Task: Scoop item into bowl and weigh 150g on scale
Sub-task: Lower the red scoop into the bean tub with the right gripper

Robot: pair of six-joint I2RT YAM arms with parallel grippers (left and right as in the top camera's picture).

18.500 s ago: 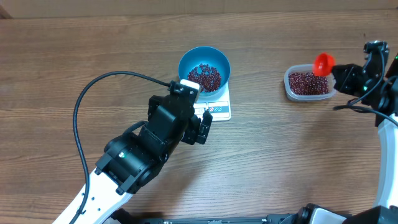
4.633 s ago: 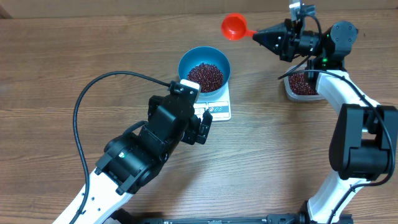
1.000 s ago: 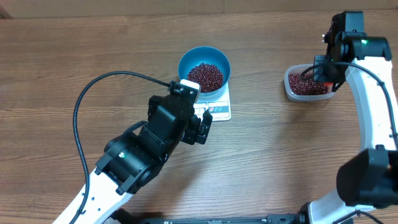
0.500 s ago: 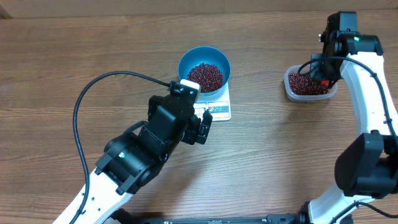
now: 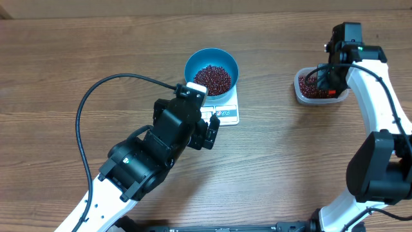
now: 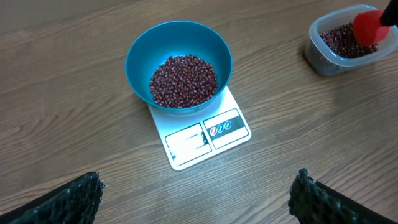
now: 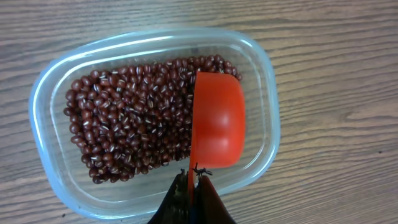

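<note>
Many small maroon beans [image 6: 184,81], each with a pale streak, lie heaped in the deep blue bowl [image 6: 138,53]. The bowl sits on the far end of the white scale [image 6: 208,134], with the display and buttons showing in front. More beans fill the left of the clear tub [image 7: 56,81], well apart to the right. My right gripper [image 7: 193,186] is clamped on the handle of the red scoop [image 7: 217,118], whose cup is down inside the tub. My left gripper [image 6: 194,208] hangs before the scale, jaws wide apart.

Overhead straight down, left wrist angled toward bowl [image 6: 142,57], right wrist close over tub [image 7: 265,93]
</note>
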